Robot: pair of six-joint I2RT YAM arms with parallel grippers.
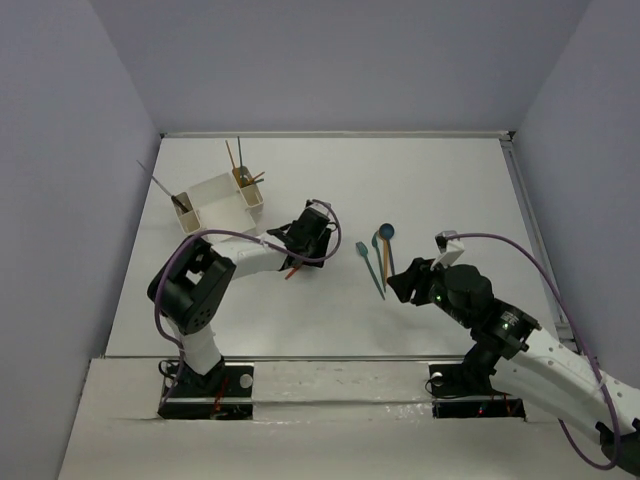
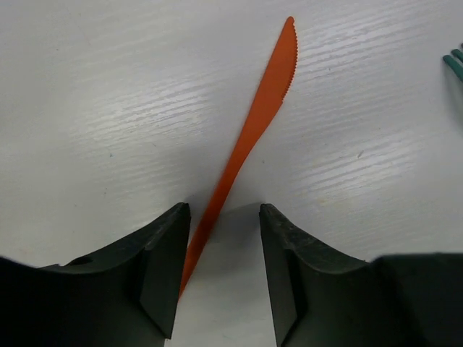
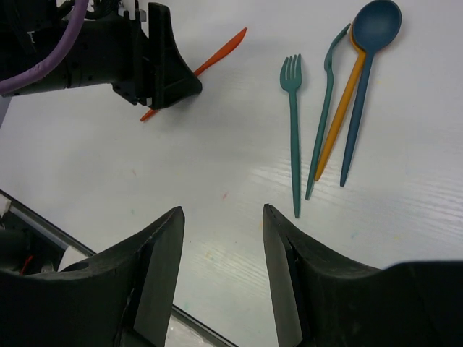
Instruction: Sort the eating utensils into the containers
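An orange plastic knife (image 2: pixel 253 130) lies flat on the white table, its handle running between the open jaws of my left gripper (image 2: pixel 224 217), close to the left finger. In the top view my left gripper (image 1: pixel 305 235) is low over the knife (image 1: pixel 292 271). A teal fork (image 3: pixel 292 123), a second teal utensil (image 3: pixel 323 123), an orange utensil (image 3: pixel 340 108) and a teal-blue spoon (image 3: pixel 372 43) lie side by side ahead of my open, empty right gripper (image 3: pixel 223 217). The white container (image 1: pixel 222 200) stands at the back left with sticks upright in its end compartments.
The table's near edge (image 3: pixel 43 217) lies just below my right gripper. My left arm (image 3: pixel 108 50) shows at the upper left of the right wrist view. Raised walls border the table on the left, back and right (image 1: pixel 525 200).
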